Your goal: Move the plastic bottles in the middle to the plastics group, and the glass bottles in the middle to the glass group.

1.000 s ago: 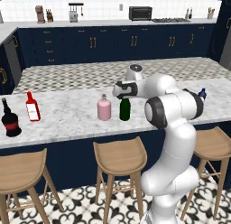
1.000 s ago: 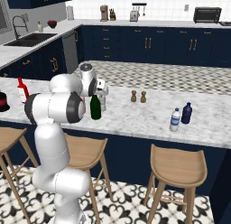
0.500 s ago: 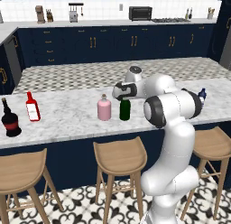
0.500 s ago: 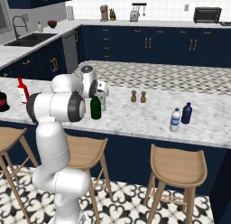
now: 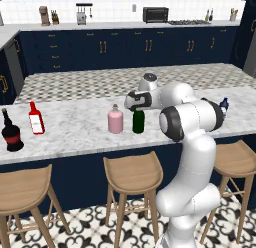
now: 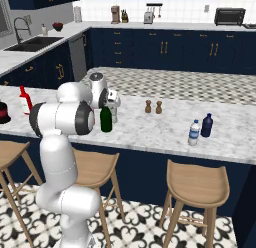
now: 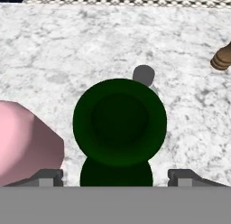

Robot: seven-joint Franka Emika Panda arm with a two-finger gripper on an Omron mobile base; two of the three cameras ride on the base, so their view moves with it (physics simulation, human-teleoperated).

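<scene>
The dark green wine bottle (image 5: 138, 121) (image 6: 105, 120) stands mid-counter, and the hand view looks straight down on its top (image 7: 119, 121). My gripper (image 5: 136, 106) (image 6: 110, 103) (image 7: 115, 178) hangs open right over it, one fingertip (image 7: 45, 177) on each side of the bottle's top. Just left of the bottle sits the pink flask (image 5: 115, 120) (image 7: 22, 144). The small grey-clear bottle (image 7: 144, 76) (image 6: 114, 112) stands close behind the green one. Far left are the red bottle (image 5: 35, 118) and the black bottle (image 5: 11, 132). At the right stands the blue-capped water bottle (image 6: 194, 132).
Two brown shakers (image 6: 148, 106) stand farther back on the marble counter (image 5: 75, 132); one shaker (image 7: 222, 58) shows at the hand view's right edge. A dark blue bottle (image 6: 207, 125) stands beside the water bottle. Wooden stools (image 5: 132, 172) line the counter's front.
The hand has sunk slightly toward the green bottle's top. The bottles have not moved.
</scene>
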